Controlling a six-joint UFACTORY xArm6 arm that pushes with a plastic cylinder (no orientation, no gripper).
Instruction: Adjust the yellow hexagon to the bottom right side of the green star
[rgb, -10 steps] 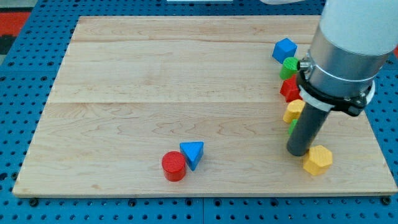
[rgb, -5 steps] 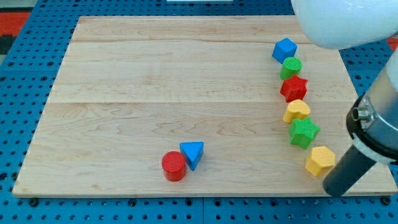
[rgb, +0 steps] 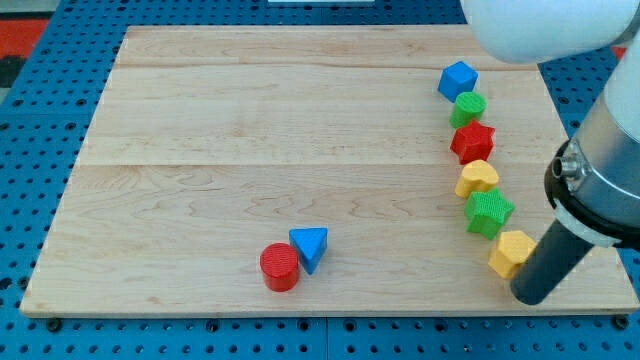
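Note:
The yellow hexagon (rgb: 511, 251) lies near the board's bottom right, just below and right of the green star (rgb: 488, 212), close to touching it. My tip (rgb: 526, 296) is at the hexagon's bottom right side, right against it. The dark rod rises up and right from the tip and covers the hexagon's right edge.
A column of blocks runs above the green star: a yellow heart (rgb: 477, 178), a red star (rgb: 472, 142), a green cylinder (rgb: 467, 106) and a blue cube (rgb: 458, 79). A red cylinder (rgb: 280, 267) and a blue triangle (rgb: 310, 247) sit at the bottom middle. The board's right edge (rgb: 600, 240) is close by.
My tip swung from the hexagon's upper left around to its bottom right, then slid a little left and up. The hexagon has shifted slightly up towards the green star.

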